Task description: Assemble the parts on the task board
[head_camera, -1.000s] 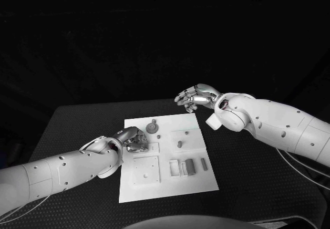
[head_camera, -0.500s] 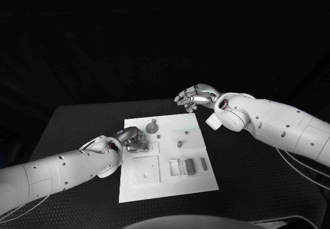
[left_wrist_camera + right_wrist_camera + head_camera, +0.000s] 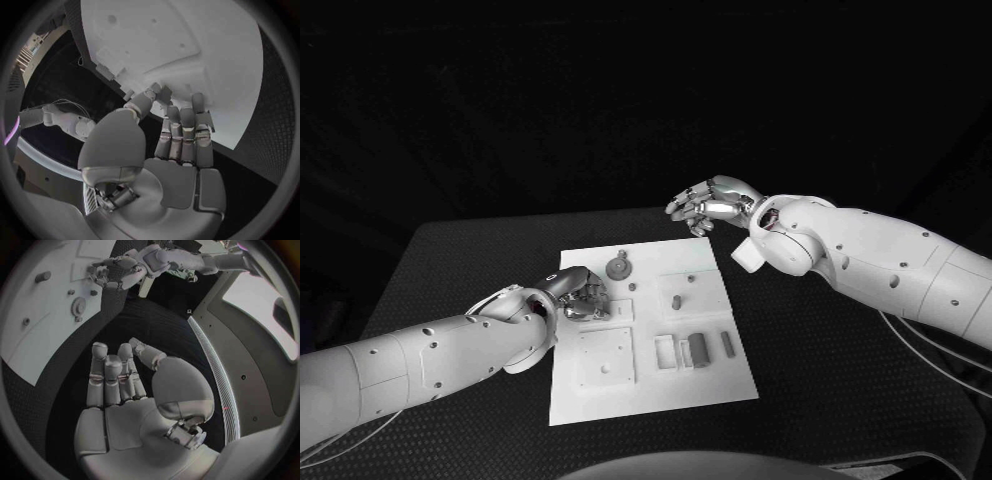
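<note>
The white task board [image 3: 653, 385] lies mid-table. On it are a grey gear [image 3: 617, 268], a small peg [image 3: 676, 300], a square plate [image 3: 606, 357] and two upright blocks [image 3: 700, 348]. My left hand [image 3: 578, 293] sits low at the board's left edge, just beside the gear; its fingers [image 3: 181, 137] reach to the board [image 3: 187, 45] with their tips against it, and a small grey part shows between them. My right hand [image 3: 711, 205] hangs above the table past the board's far right corner, holding nothing, fingers [image 3: 112, 380] loosely together. From there I see the gear [image 3: 79, 306] and left hand [image 3: 119, 270].
Black table [image 3: 473, 260] runs all round the board, with bare surface to the right [image 3: 834, 370]. A cable [image 3: 935, 350] trails under my right arm near the table's right edge.
</note>
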Robot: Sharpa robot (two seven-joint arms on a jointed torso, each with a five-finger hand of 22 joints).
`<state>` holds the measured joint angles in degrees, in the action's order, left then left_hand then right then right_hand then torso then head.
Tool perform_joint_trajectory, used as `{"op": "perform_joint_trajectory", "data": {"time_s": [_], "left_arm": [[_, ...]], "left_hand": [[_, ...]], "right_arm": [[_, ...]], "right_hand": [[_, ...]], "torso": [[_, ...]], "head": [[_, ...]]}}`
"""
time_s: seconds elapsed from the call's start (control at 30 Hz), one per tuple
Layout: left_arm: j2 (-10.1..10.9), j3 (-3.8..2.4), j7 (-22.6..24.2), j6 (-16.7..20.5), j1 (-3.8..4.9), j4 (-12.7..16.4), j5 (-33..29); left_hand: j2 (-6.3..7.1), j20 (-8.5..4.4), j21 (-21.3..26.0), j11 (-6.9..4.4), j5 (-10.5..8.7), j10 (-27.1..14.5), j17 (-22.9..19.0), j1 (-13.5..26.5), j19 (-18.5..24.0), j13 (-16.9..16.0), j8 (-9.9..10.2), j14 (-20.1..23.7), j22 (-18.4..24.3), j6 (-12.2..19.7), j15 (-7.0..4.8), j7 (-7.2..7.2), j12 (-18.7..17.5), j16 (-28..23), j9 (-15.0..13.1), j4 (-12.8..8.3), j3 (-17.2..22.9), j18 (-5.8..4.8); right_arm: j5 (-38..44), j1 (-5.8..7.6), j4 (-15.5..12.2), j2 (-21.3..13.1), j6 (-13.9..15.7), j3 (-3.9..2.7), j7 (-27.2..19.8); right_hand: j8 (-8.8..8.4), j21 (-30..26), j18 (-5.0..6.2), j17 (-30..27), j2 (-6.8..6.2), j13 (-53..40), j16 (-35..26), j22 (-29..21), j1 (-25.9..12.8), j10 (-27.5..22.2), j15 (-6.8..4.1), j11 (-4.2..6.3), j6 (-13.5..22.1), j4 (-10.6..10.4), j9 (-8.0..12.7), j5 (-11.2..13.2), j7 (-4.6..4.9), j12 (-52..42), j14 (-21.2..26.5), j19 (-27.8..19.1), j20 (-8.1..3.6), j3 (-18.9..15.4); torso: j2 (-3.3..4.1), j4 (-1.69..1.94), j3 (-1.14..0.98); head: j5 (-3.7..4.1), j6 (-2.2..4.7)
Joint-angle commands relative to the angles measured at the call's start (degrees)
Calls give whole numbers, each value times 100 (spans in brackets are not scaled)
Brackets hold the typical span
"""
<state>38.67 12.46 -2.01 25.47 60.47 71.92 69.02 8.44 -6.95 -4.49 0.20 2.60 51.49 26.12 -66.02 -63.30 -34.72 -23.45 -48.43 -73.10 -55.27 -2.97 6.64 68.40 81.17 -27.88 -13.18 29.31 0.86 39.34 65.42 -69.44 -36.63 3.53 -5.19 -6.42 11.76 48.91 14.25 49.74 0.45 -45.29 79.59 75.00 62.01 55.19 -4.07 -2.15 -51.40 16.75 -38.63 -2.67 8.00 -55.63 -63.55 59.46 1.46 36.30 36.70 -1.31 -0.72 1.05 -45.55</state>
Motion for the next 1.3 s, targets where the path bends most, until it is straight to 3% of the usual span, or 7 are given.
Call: {"op": "perform_joint_trajectory", "data": {"time_s": [0.03, 0.43, 0.77, 1.3], "left_arm": [[4, 48, -166, -250, -66, -18, 2], [6, 48, -150, -312, -67, -34, 2], [9, 47, -173, -351, -67, -32, -1], [10, 47, -167, -352, -69, -23, 0]], "left_hand": [[65, -3, 13, 30, 18, 2, 6, -3, -34, -9, 42, 24, 4, 45, -10, -2, 39, 32, 7, -45, -1, -86], [42, -5, 22, 42, 18, -5, 7, -54, -39, -18, 66, 27, -11, 72, -15, 11, 50, 40, 13, -79, 29, -86], [-80, 0, 39, 62, 18, -18, 10, -178, -37, -29, 115, 42, -41, 108, -17, 33, 65, 55, 36, -168, 116, -86], [-82, 6, 42, 77, 18, -23, 11, -201, -39, -34, 141, 46, -57, 126, -15, 49, 71, 62, 51, -207, 135, -86]], "right_arm": [[38, -1, -7, -1, -42, -3, -51], [35, -1, -10, -10, -39, -3, -54], [34, -1, -10, -16, -38, -3, -57], [34, -2, -11, -23, -35, -3, -57]], "right_hand": [[-38, 1, 75, -8, -33, 6, -34, 66, 36, 19, -12, 13, -11, 8, 10, -22, 40, -28, -27, 35, -19, -23], [-39, 0, 75, -9, -33, 9, -35, 66, 34, 19, -12, 13, -11, 8, 11, -22, 40, -28, -27, 36, -18, -25], [-40, -1, 75, -10, -32, 11, -35, 66, 30, 19, -11, 13, -11, 7, 12, -22, 41, -28, -28, 36, -17, -27], [-41, -2, 75, -11, -30, 15, -36, 66, 26, 19, -11, 12, -12, 8, 13, -22, 41, -29, -28, 37, -16, -29]], "torso": [[1, 0, 1], [0, 5, 4], [1, 4, 6], [1, 3, 3]], "head": [[6, 2], [23, -9], [33, -7], [36, -19]]}}
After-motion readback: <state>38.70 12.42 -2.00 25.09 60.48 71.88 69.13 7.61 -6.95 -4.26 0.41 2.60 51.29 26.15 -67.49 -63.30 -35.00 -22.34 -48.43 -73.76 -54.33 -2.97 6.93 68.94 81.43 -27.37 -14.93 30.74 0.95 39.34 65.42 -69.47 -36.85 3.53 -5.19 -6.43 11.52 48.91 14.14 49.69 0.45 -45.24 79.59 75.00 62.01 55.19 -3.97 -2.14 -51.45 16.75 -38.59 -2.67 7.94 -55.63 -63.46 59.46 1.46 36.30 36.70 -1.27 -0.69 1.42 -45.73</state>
